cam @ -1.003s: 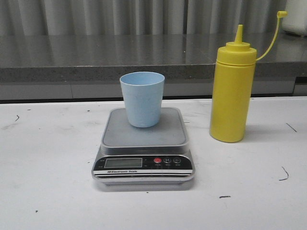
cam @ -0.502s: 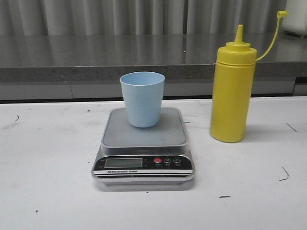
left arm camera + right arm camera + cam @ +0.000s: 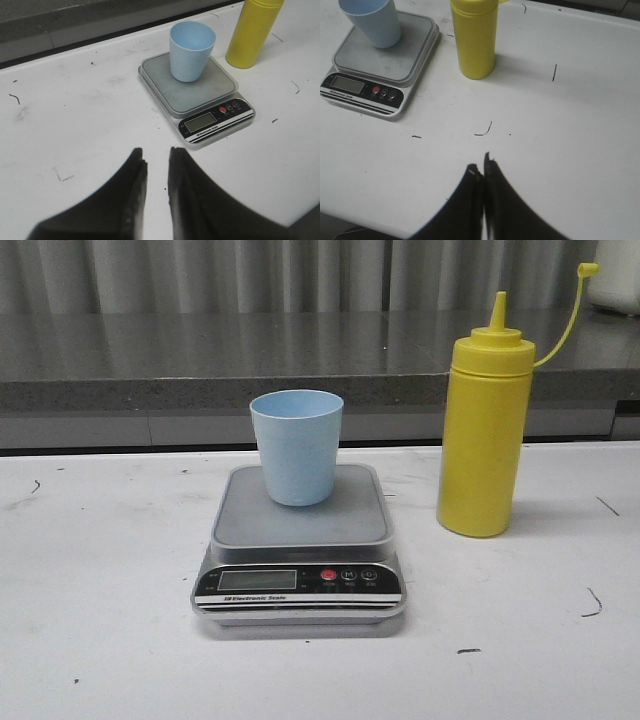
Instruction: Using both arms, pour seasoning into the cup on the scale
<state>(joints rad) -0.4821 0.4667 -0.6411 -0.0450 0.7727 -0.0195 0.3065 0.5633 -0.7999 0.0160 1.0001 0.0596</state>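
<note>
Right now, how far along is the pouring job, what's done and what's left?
Done: the cup stands upright on the scale, and the seasoning stands beside it on the table, cap off the nozzle. In hand: nothing. The left gripper is slightly open and the right gripper is shut; both hang empty over the table, short of the items. Left: gripping the bottle, tipping it over the cup, pouring.

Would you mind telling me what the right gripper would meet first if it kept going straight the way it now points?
Probably the yellow seasoning bottle. The right gripper, jaws nearly together, points across bare white table towards the bottle's base, though depth is hard to judge and it might reach the tabletop first.
</note>
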